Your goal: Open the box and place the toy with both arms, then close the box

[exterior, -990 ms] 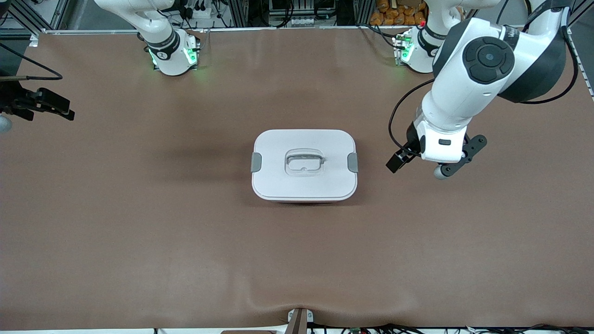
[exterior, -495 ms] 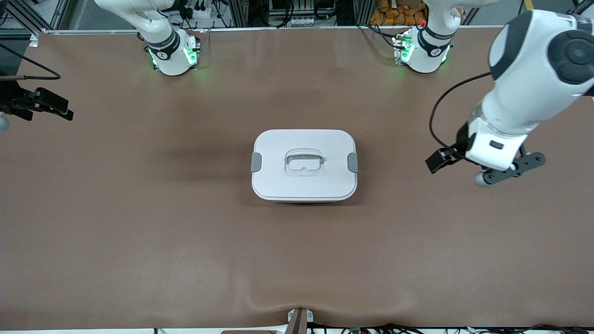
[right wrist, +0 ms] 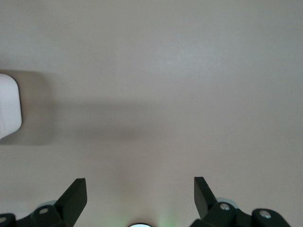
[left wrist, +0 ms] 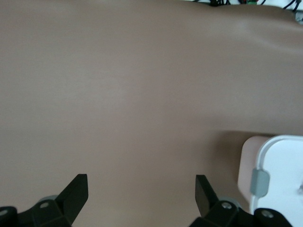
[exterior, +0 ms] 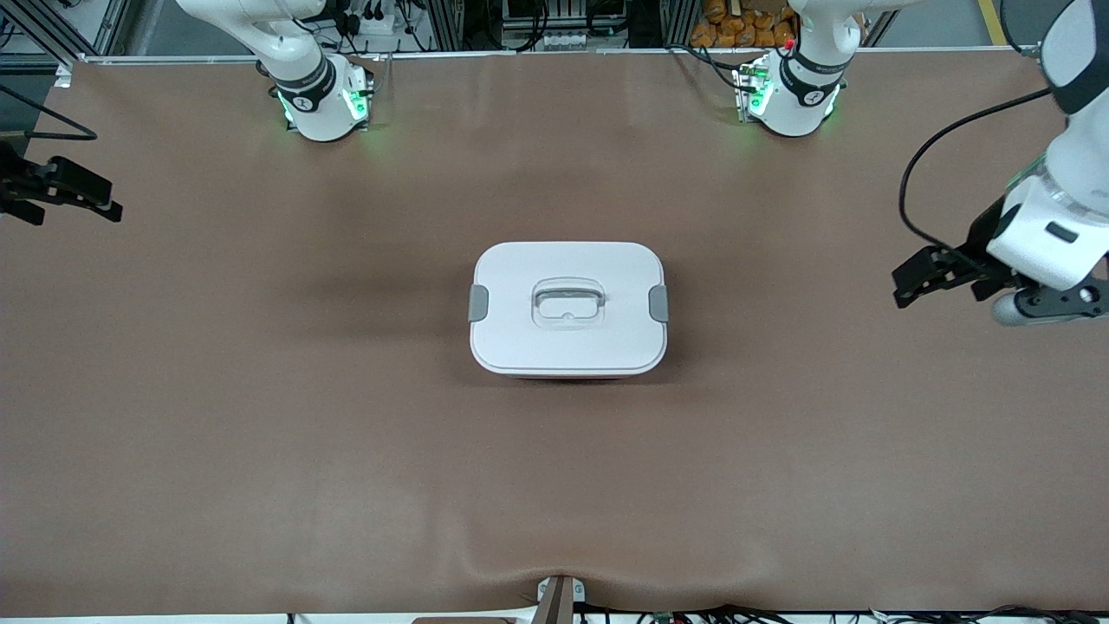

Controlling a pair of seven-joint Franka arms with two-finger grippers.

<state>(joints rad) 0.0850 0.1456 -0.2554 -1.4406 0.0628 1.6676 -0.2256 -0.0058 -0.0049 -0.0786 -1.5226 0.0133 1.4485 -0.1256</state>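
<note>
The box [exterior: 568, 308] stands shut at the table's middle. Its white lid bears two grey side clips [exterior: 478, 303] and a recessed handle [exterior: 567, 303]. The toy is out of view. My left gripper [exterior: 931, 276] is open and empty above the table near the left arm's end, well apart from the box. In the left wrist view its open gripper [left wrist: 141, 194] frames bare table, with the box [left wrist: 279, 175] at the edge. My right gripper [exterior: 61, 186] is open and empty at the right arm's end. The right wrist view shows the gripper [right wrist: 140, 196] and a box corner [right wrist: 8, 106].
The brown table mat [exterior: 260, 416] spreads around the box. The two arm bases [exterior: 321, 95] with green lights stand along the table edge farthest from the front camera. A small bracket [exterior: 559, 598] sits at the nearest edge.
My left gripper has swung away from beside the box toward the left arm's end of the table. My right gripper has drifted slightly farther toward its own end. The box has not moved.
</note>
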